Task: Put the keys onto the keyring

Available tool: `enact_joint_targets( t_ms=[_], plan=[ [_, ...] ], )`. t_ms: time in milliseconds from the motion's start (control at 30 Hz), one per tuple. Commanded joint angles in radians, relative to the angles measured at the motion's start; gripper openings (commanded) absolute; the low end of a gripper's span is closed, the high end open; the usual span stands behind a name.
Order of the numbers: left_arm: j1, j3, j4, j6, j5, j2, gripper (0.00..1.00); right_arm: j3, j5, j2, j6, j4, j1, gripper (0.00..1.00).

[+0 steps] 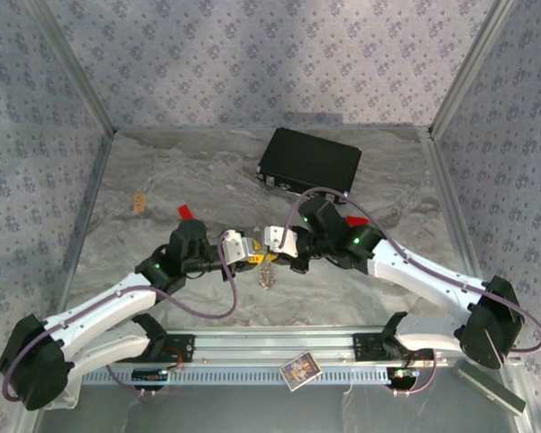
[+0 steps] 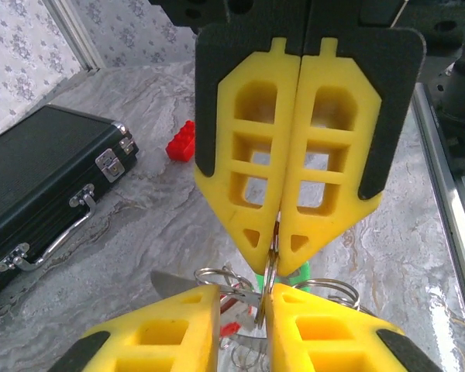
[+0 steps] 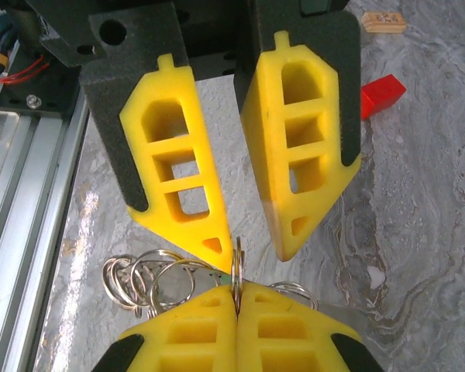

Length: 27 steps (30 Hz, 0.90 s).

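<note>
R gripper [image 3: 236, 293] clamped on keyring [image 3: 236, 266] | L gripper [image 3: 254, 249] jaws apart

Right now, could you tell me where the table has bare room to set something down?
Free: the far-left corner, between the left wall, the tan tag and the black case; also the patch between the case and the right wall. Crowded: the centre, where the left gripper and right gripper meet at the keyring, a red block to their left, another right.

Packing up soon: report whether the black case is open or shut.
Shut: the case has its lid flush on the base, latches flat.
</note>
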Motion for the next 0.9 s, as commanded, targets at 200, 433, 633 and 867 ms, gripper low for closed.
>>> enact_joint_targets(
  t_ms=[200,433,633,867],
  plan=[
    [-0.004,0.05,-0.024,0.035,0.036,0.017,0.17,0.089,0.045,0.036,-0.041,-0.085,0.034,0.0],
    [-0.005,0.055,-0.024,0.043,0.051,0.02,0.03,0.109,0.05,0.051,-0.033,-0.094,0.041,0.0],
    [-0.004,0.02,0.027,0.04,0.048,-0.001,0.0,0.036,-0.027,0.004,0.007,-0.016,-0.014,0.17],
    [-0.004,-0.063,0.194,-0.038,0.058,-0.024,0.0,-0.113,-0.165,-0.074,0.096,0.179,-0.081,0.31]
  ],
)
